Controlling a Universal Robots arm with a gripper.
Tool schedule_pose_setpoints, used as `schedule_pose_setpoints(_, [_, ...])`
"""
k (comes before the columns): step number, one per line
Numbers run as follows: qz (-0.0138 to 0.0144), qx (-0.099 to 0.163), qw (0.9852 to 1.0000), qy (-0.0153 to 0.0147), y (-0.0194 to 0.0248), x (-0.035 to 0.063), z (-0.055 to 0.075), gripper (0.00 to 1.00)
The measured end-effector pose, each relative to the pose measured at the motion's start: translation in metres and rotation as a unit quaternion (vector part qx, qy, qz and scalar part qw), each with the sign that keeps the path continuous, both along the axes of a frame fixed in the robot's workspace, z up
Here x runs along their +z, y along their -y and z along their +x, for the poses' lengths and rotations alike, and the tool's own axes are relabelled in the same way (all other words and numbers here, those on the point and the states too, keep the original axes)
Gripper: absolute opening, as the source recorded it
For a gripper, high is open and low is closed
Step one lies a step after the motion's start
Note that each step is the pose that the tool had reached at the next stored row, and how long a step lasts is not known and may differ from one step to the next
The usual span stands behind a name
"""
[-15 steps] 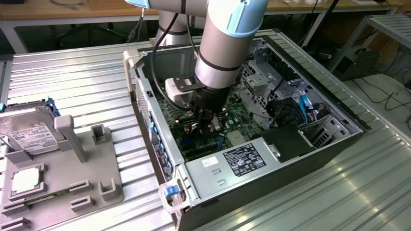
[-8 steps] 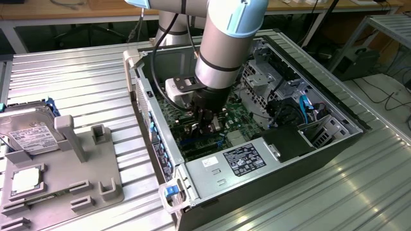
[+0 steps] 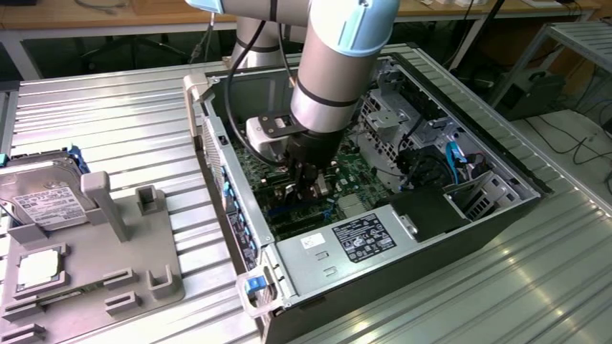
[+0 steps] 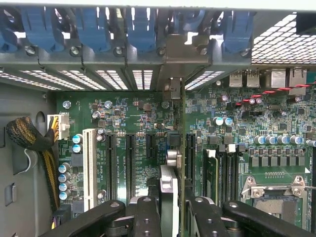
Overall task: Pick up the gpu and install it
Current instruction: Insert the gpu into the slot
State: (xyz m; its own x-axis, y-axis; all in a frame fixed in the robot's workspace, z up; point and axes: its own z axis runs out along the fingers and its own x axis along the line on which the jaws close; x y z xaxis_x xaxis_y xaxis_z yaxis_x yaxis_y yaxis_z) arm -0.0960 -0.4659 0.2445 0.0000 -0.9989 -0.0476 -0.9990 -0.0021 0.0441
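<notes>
Green gpu (image 4: 182, 148) (edge-on) clamped in gripper (image 4: 170, 207).

Ribbed metal tabletop (image 3: 115, 115) carries an open computer case (image 3: 287, 276) lying on its side toward the exterior view's right, and a grey fixture tray (image 3: 143, 265) at the exterior view's left, just beside the case

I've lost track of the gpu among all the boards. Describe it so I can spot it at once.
Start at the open computer case, then the green motherboard on its floor. The gpu stands on edge between the gripper's fingers, above the row of black slots. Unlike the flat-lying parts around it, it shows as a thin upright edge.
</notes>
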Motion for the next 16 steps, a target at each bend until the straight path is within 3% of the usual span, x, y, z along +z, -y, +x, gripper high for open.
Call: schedule_pose_setpoints(16, [0.0, 0.0, 1.0, 0.0, 0.0, -0.002, 0.0, 0.28])
